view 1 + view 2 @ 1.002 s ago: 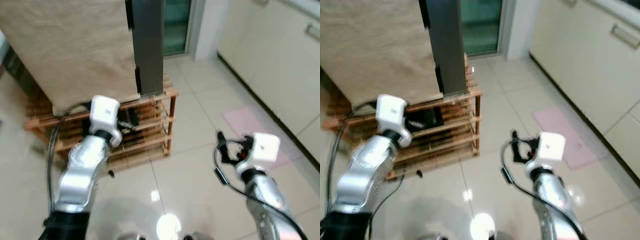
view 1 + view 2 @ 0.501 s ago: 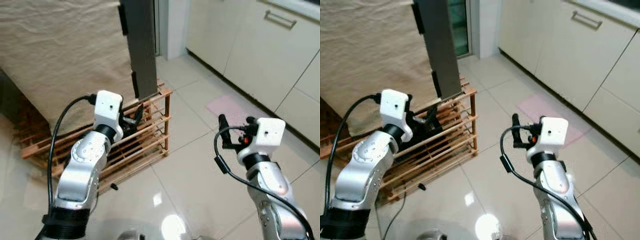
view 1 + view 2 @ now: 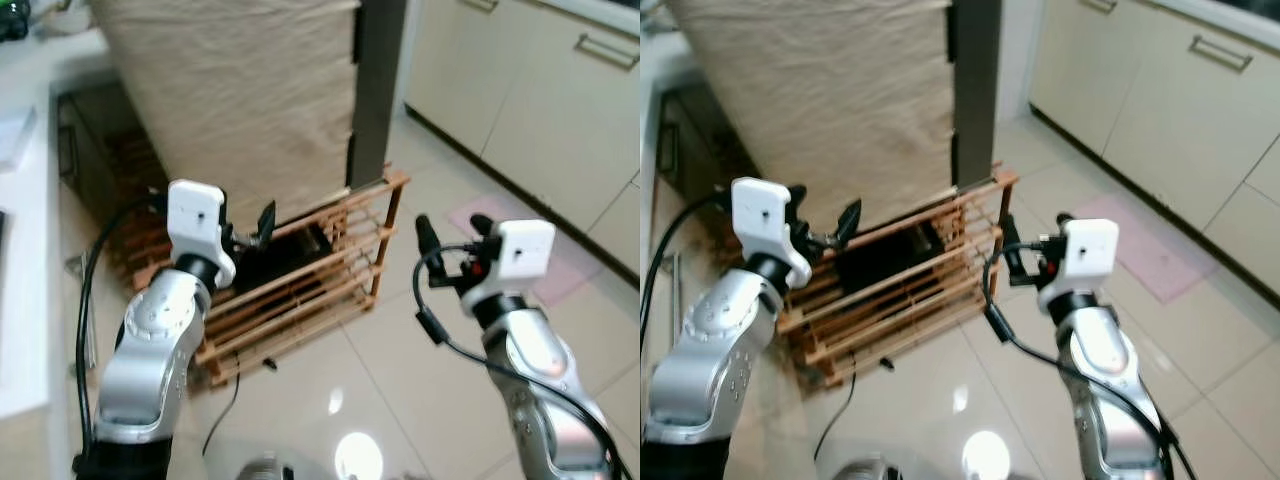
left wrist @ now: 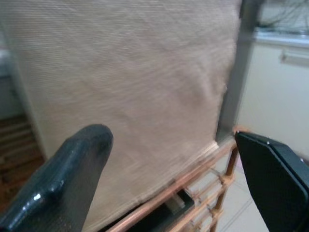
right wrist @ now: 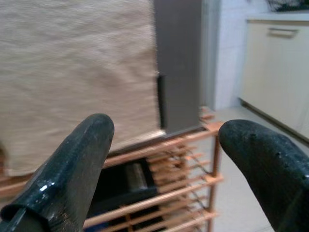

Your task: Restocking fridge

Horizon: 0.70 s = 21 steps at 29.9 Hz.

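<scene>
Plain beige cloth, orange-brown wooden rack, glossy cream floor.

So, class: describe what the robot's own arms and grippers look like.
Both arms are rounded, shiny silver metal, each topped with a boxy white wrist module. The left gripper and right gripper each have two long black fingers. Black cables loop beside each arm; a small red detail marks the right wrist.
</scene>
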Motion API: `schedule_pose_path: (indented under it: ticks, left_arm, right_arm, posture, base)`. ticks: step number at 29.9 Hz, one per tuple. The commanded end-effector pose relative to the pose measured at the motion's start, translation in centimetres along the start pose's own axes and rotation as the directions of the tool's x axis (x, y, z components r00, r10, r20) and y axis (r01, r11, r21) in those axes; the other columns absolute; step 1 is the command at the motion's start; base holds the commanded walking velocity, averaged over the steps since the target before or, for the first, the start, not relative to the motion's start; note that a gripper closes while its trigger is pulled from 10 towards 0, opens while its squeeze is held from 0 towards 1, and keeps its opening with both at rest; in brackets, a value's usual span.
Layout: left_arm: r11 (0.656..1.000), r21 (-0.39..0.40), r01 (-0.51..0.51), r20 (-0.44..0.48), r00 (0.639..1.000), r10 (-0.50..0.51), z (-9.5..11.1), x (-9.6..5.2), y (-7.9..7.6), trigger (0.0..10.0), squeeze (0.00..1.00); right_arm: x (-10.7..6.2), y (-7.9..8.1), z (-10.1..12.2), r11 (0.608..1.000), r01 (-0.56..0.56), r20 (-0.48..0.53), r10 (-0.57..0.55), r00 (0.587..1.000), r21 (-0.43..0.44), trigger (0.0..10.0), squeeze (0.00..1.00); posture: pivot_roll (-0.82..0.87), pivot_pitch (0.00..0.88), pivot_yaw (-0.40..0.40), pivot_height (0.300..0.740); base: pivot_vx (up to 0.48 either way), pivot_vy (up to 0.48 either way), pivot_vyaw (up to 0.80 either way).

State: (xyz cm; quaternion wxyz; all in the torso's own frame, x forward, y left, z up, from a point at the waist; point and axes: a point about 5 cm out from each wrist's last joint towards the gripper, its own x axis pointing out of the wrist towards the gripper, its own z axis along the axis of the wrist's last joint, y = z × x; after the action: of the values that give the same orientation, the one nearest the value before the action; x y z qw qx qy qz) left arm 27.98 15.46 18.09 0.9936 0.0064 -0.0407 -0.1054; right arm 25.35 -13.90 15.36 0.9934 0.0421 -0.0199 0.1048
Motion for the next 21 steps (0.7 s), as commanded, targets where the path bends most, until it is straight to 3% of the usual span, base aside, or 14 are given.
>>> schedule_pose_path:
  ticks: [1, 10, 20, 21]
  left_arm:
    - [0.999, 0.024, 0.026, 0.004, 1.0, -0.026, 0.2, -0.3, -0.3, 10.0, 0.0]
    - [0.998, 0.067, 0.008, 0.061, 0.998, -0.012, 1.2, 0.4, -0.4, 10.0, 0.0]
    - [0.998, 0.05, 0.033, 0.06, 0.998, -0.036, 1.2, 0.8, -0.5, 10.0, 0.0]
    - [0.998, 0.049, 0.039, 0.062, 0.997, -0.042, 1.3, 0.8, -0.5, 10.0, 0.0]
  right_arm:
    - [-0.3, -0.8, 0.2, 1.0, 0.021, 0.002, -0.021, 1.0, -0.011, 10.0, 0.0]
    - [-0.5, -0.5, 0.2, 0.999, -0.027, 0.001, 0.027, 1.0, -0.042, 10.0, 0.0]
    - [-0.6, -0.5, 0.2, 0.999, -0.022, 0.014, 0.022, 1.0, -0.039, 10.0, 0.0]
    - [-0.6, -0.7, 0.0, 1.0, 0.002, 0.001, -0.002, 1.0, -0.008, 10.0, 0.0]
  posture:
    - [0.07, 0.031, 0.031, 0.74]
    - [0.06, 0.013, 0.034, 0.74]
    - [0.05, 0.0, 0.045, 0.74]
    - [0.05, 0.0, 0.045, 0.74]
  base:
    - [0.0, 0.0, 0.0]
    - [0.0, 0.0, 0.0]
    - [0.31, 0.0, 0.78]
    - [0.364, 0.0, 0.0]
